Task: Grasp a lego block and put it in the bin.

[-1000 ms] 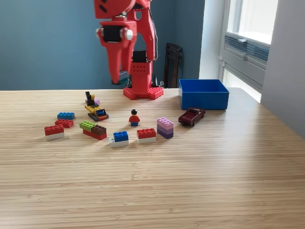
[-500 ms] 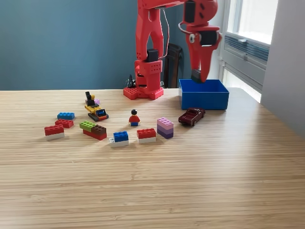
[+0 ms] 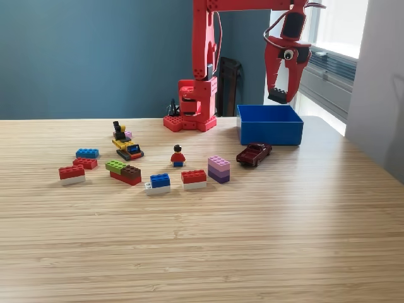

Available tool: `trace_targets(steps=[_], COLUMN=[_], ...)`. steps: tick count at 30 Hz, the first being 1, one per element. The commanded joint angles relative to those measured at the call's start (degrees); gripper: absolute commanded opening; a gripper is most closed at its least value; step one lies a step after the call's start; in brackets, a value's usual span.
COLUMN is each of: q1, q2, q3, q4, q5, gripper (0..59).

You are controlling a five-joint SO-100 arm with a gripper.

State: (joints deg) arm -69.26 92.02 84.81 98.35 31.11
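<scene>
My tool [image 3: 278,95] hangs just above the bin [image 3: 269,129], clamped on a small dark block [image 3: 278,96]; next I should part the jaws to drop it inside.

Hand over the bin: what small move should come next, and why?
Probably open the hand. It hangs above the bin, inside its walls as the exterior view shows it, with a dark block at its fingertips, so letting go should drop the block in. Depth is hard to judge from this one view.
</scene>
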Motion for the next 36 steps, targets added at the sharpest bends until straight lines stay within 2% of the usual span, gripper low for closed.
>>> trace_targets(steps=[1, 2, 3, 6, 8, 17, 20, 24, 26, 31, 36], q1=[-1.49, -1.85, -2.20, -3.25, -3.52, -3.16, -2.02, 2.99, 7.29, 20.57, 34.01], q2=[1.85, 1.67, 1.58, 1.49, 1.41, 1.85, 1.93, 1.58, 1.32, 1.23, 1.23], q3=[0.00, 0.44, 0.88, 2.46, 3.34, 4.22, 2.90, -1.41, -4.39, -10.90, -16.08], q4=[1.32, 1.32, 1.32, 1.32, 1.32, 1.32, 1.32, 1.23, 1.23, 1.14, 1.05], q5=[-0.35, -0.88, -1.05, -1.05, -1.05, -1.41, -1.58, -1.49, -1.32, -2.20, -7.47], gripper=[0.2, 0.2, 3.3, 18.2, 24.9, 28.9, 25.5, 6.6, 0.6, 0.1, 0.1])
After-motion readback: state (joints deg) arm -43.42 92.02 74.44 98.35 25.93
